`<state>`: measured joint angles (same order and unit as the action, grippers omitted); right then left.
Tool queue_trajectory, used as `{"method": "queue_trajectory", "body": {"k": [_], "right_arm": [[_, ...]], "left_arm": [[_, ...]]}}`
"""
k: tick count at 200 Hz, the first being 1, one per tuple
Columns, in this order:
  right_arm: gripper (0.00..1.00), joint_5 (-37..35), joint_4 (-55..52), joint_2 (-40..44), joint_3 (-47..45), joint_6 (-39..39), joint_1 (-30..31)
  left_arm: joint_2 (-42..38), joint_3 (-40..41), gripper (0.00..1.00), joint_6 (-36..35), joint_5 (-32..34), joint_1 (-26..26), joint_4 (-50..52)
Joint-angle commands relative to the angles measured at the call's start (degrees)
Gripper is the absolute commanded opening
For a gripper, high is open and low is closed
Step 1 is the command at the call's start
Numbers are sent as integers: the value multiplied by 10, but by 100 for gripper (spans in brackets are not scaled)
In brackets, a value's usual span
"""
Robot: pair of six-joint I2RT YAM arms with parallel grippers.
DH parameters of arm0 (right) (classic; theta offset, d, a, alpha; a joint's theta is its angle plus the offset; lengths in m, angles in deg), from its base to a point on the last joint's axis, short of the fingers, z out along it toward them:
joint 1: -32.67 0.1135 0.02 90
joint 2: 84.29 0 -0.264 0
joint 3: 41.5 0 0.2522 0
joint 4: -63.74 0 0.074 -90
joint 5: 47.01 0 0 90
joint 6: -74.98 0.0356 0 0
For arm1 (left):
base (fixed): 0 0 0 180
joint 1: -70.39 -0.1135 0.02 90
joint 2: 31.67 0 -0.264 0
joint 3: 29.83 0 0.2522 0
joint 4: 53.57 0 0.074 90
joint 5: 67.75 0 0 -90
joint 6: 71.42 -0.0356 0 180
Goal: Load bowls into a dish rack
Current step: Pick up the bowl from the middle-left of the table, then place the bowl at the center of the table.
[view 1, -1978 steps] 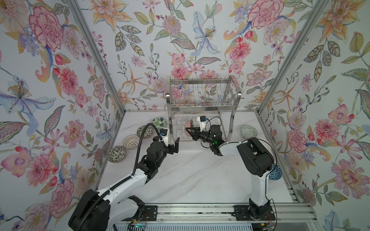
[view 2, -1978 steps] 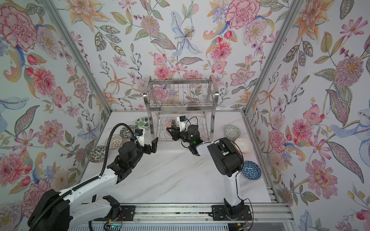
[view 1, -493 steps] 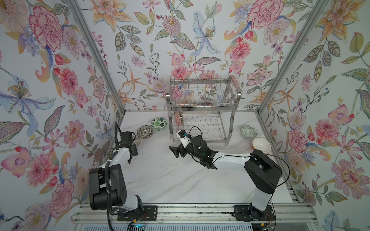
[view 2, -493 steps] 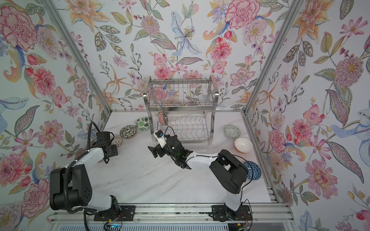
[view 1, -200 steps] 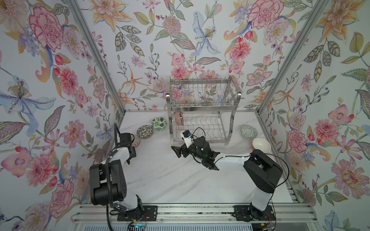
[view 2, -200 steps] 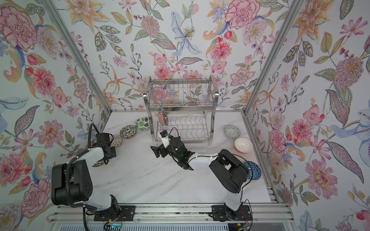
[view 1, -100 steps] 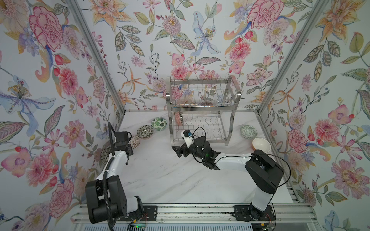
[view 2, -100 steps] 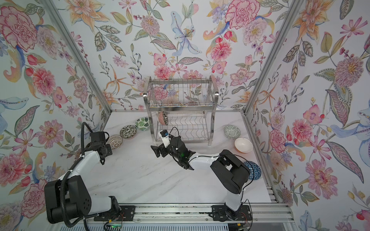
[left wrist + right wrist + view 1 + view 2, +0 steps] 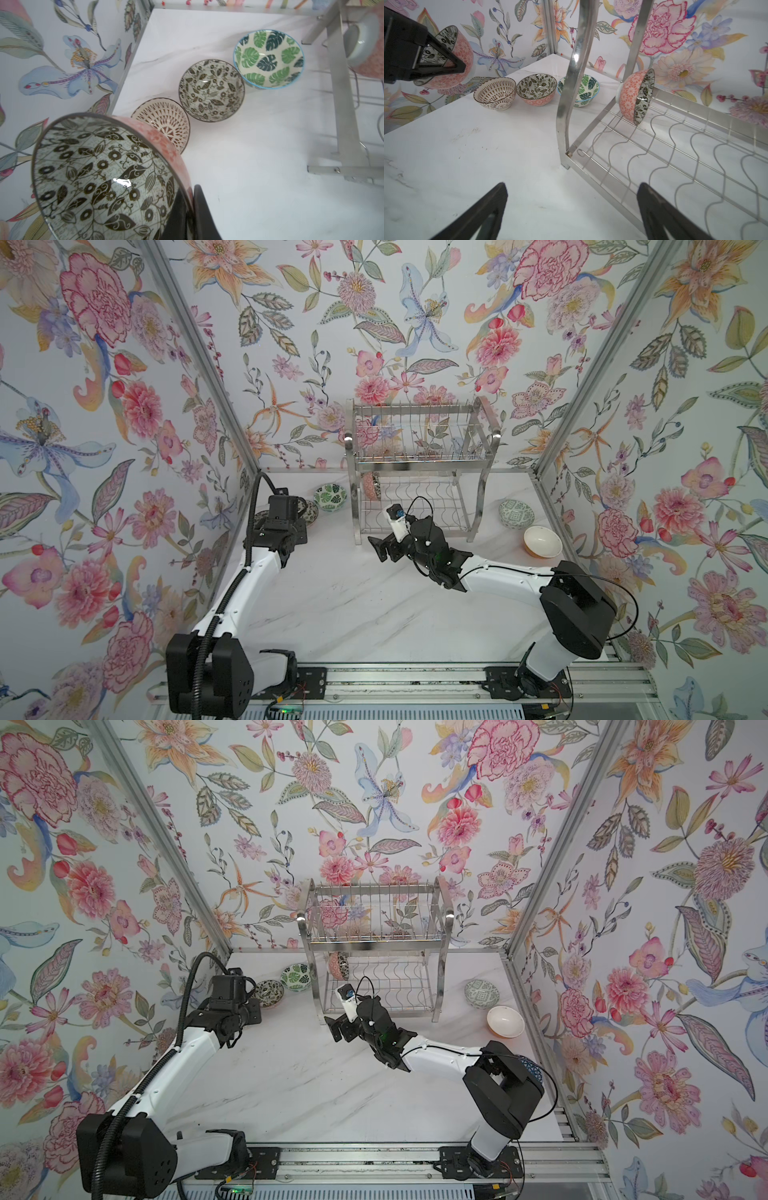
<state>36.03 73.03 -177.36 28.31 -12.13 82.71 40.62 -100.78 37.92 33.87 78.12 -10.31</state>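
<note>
Over the left side of the white marbled worktop (image 9: 332,605), the left end effector (image 9: 188,207) is clenched on the rim of a pink-sided floral bowl (image 9: 99,172), one finger inside and one outside. The right wrist view shows this bowl tilted and lifted clear of the surface. Beyond it, three more bowls sit upright in a row running toward the dish rack (image 9: 419,456): a brown-rayed bowl (image 9: 164,122), a dark leaf bowl (image 9: 212,89) close against it, and a green leaf bowl (image 9: 268,58) nearest the rack's leg. One racked bowl (image 9: 636,97), pink outside with black leaves inside, stands on edge at the left end of the rack's lower tier, its opening facing along the wavy wires.

The right end effector (image 9: 572,185) hangs released, jaws spread wide and gripping nothing, low over the worktop just in front of the rack's front left leg. To the right of the rack, a green patterned bowl (image 9: 516,513) and a white bowl (image 9: 542,541) with an orange outside rest upright, near each other but apart. In a top view, a blue bowl (image 9: 534,1071) shows partly behind the right arm.
</note>
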Motion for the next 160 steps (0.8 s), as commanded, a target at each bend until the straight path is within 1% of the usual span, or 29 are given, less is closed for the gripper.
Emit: {"method": "queue_trajectory", "body": {"k": [1, 34, 55, 73, 87, 126, 160], "right_arm": [[99, -61, -60, 34, 7, -8, -12], [99, -94, -71, 71, -19, 3, -32], [99, -103, -78, 90, -34, 7, -43], [99, -102, -100, 104, -39, 21, -59], [99, -98, -118, 113, -42, 31, -72], [99, -108, -140, 144, -59, 33, -96], [99, -102, -158, 173, -74, 49, -125]], "left_arm": [[0, 6, 0, 1, -1, 34, 27], [0, 49, 0, 17, -5, 90, 26], [11, 68, 0, 30, -26, 127, 15], [26, 80, 0, 44, -45, 165, -2], [41, 85, 0, 54, -52, 206, -20], [103, 43, 0, 73, -47, 302, -31], [168, -11, 0, 78, -39, 362, -38]]}}
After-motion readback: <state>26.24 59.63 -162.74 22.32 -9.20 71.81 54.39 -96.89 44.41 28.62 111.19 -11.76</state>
